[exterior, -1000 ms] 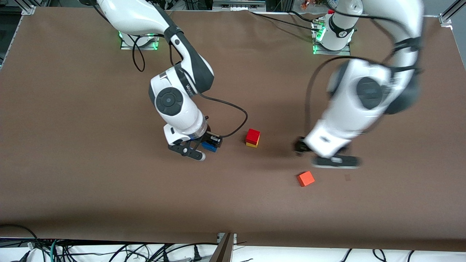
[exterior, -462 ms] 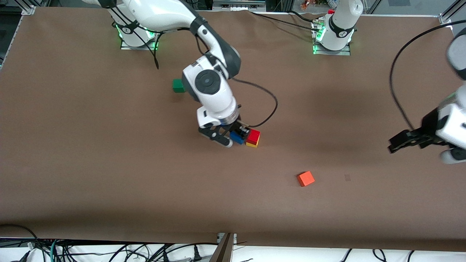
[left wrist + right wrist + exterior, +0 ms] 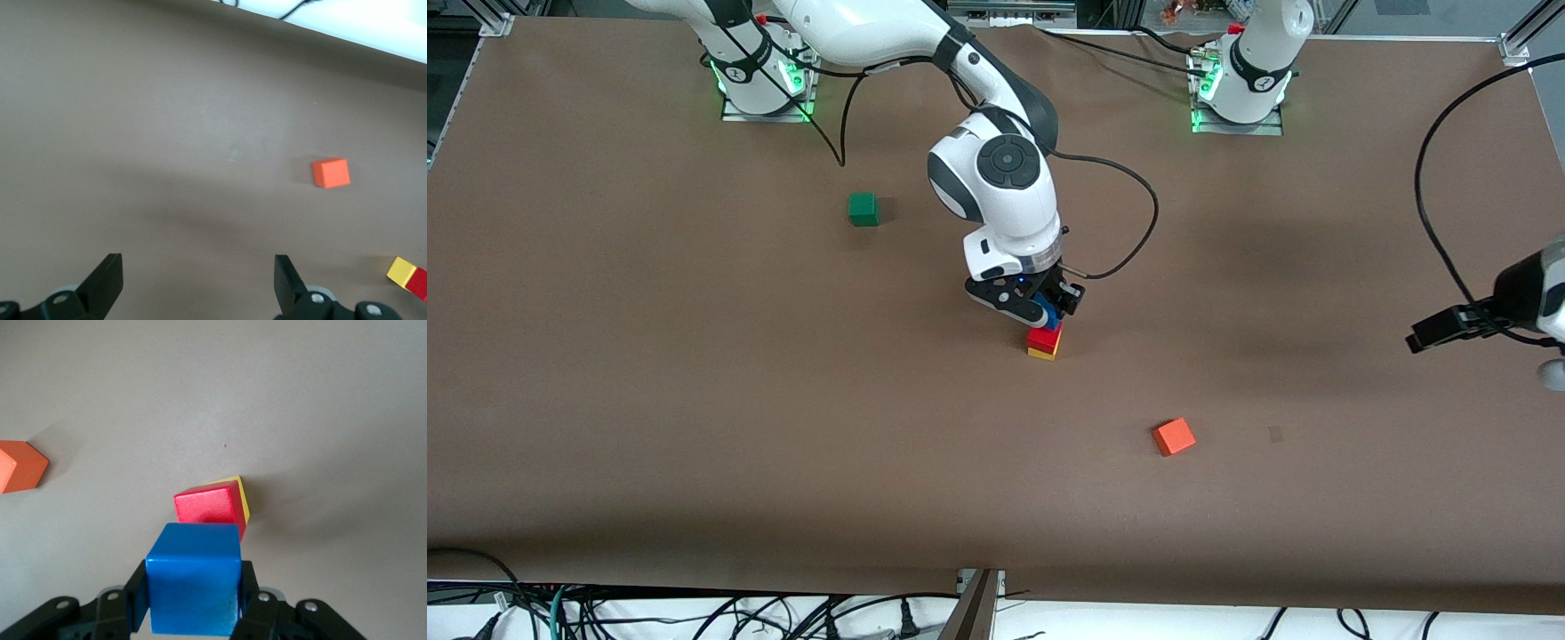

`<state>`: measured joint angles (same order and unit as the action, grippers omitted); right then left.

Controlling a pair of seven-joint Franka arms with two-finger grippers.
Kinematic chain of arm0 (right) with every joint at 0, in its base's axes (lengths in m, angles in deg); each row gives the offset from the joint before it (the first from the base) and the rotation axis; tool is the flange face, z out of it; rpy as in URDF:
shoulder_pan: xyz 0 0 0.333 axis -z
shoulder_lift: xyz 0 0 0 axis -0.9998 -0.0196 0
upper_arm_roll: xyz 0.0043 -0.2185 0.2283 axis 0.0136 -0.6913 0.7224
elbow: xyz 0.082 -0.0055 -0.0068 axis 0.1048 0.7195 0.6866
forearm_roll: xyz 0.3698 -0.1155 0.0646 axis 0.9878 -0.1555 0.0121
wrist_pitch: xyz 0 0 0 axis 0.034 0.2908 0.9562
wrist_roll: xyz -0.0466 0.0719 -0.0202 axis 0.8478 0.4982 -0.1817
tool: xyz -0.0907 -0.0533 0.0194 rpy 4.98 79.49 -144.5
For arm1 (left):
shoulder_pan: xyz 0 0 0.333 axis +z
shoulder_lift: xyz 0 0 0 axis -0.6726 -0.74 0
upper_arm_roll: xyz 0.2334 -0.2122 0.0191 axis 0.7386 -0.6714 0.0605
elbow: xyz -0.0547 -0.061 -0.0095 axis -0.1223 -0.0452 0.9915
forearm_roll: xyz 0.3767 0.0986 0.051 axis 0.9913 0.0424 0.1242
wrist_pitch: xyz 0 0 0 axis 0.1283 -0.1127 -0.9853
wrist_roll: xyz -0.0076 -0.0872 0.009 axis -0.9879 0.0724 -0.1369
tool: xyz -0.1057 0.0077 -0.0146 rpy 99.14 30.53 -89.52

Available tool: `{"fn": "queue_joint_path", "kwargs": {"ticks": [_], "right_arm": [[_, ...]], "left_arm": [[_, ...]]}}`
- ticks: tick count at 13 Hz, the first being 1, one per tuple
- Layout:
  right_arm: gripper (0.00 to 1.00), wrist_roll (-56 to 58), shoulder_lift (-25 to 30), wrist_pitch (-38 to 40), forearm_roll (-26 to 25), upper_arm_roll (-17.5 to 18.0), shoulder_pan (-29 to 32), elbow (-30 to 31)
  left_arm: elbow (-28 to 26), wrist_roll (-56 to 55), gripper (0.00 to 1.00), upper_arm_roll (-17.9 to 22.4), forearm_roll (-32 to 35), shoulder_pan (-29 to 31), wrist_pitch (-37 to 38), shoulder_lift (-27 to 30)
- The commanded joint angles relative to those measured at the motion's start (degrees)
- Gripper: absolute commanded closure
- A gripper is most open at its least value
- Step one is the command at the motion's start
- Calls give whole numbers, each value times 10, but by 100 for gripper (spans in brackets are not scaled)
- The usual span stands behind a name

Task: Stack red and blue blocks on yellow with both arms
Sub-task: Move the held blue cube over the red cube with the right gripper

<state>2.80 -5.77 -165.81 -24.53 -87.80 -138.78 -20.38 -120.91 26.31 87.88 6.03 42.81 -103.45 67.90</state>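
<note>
Now blue block (image 3: 193, 577) above red block (image 3: 207, 507)

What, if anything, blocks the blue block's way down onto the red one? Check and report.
Nothing visible does. The right gripper holds the blue block in the air over the red block, whose top is bare, and red already sits on yellow. The left gripper waits open at its own end of the table.

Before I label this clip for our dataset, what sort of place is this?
Likely a robotics lab bench: a brown-covered table, coloured test cubes like the orange cube, and the right end effector holding a blue block.
</note>
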Motion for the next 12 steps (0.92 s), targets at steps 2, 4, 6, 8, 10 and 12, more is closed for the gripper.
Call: {"fn": "queue_joint_path", "kwargs": {"ticks": [2, 4, 6, 8, 10, 12], "right_arm": [[55, 6, -26, 5, -26, -5, -1, -42], [52, 12, -29, 1, -26, -6, -1, -42], [52, 13, -35, -2, -27, -6, -1, -42], [51, 14, -37, -5, -27, -6, -1, -42], [50, 14, -39, -11, -27, -6, -1, -42], [48, 13, -39, -11, -27, -6, -1, -42]], "left_arm": [[5, 20, 0, -10, 11, 31, 46, 10], [-13, 25, 0, -21, 15, 12, 50, 45], [-57, 24, 0, -22, 15, 8, 50, 77], [-114, 25, 0, -22, 15, 10, 43, 112], [-109, 30, 0, -22, 15, 4, 46, 108], [-92, 30, 0, -22, 15, 7, 46, 88]]}}
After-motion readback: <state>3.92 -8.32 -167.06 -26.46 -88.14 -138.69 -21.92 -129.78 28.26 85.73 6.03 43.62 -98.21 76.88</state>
